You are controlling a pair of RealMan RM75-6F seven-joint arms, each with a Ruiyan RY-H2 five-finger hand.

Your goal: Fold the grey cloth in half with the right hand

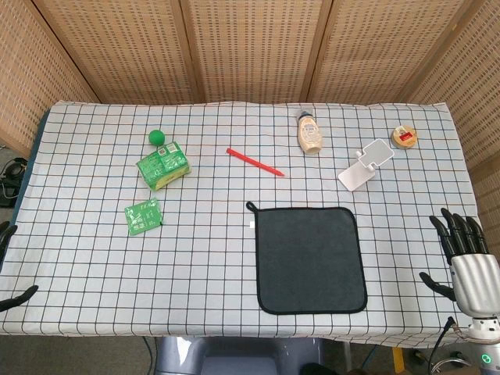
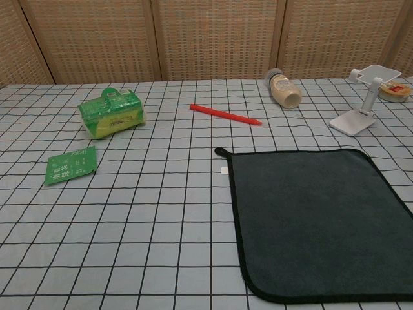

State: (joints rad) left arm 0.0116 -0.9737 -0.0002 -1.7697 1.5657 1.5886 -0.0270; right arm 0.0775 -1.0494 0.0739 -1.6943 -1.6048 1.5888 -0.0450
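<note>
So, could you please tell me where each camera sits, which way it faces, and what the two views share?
Head view: high up, looking steeply down on the whole table; the right robot hand shows bottom right, and dark left robot hand fingertips at the left edge.
Chest view: low, looking across the table to the wicker screen; no robot parts.
Shared: grey cloth, red pen, bottle.

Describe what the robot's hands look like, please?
The right hand has black jointed fingers on a silver-grey metallic palm, above a grey wrist with a small green light ring and a thin black cable. Of the left hand, only black fingertips show at the picture's edge.
</note>
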